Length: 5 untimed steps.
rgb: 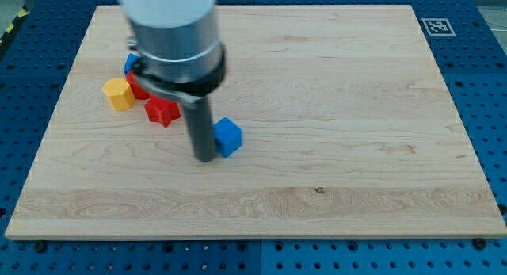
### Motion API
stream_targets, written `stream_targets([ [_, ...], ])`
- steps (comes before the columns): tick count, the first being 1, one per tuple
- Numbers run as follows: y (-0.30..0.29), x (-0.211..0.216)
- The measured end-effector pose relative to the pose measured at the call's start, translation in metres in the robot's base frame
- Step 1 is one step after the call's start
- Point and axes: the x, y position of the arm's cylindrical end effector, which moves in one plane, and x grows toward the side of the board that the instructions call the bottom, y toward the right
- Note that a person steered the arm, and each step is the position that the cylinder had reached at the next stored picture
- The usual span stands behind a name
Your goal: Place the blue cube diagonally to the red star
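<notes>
Blocks lie on a pale wooden board set on a blue perforated table. My tip moves across the board at the end of the straight dark rod, touching or just beside the left face of the small blue cube; no gap shows between them. The rod carries no jaws, so it neither grips nor clamps anything; it only pushes the cube to the right.

Position of the blue cube: toward the view's left of centre, lower and to the right of the red star-shaped block, with bare wood between the two.

To the left of the red star sits a yellow block, faceted, exact shape not clear. Above it, a second blue block and a second red block show only in part behind the grey arm housing; their shapes cannot be made out.

A black-and-white marker tag is fixed at the board's upper right corner. A strip of yellow-and-black tape shows at the view's upper left edge.
</notes>
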Motion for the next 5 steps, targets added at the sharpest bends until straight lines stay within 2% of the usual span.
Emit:
stream_targets([
  [1, 0.011, 0.0],
  [2, -0.043, 0.0],
  [3, -0.122, -0.019],
  [4, -0.171, -0.064],
  [5, -0.16, -0.096],
])
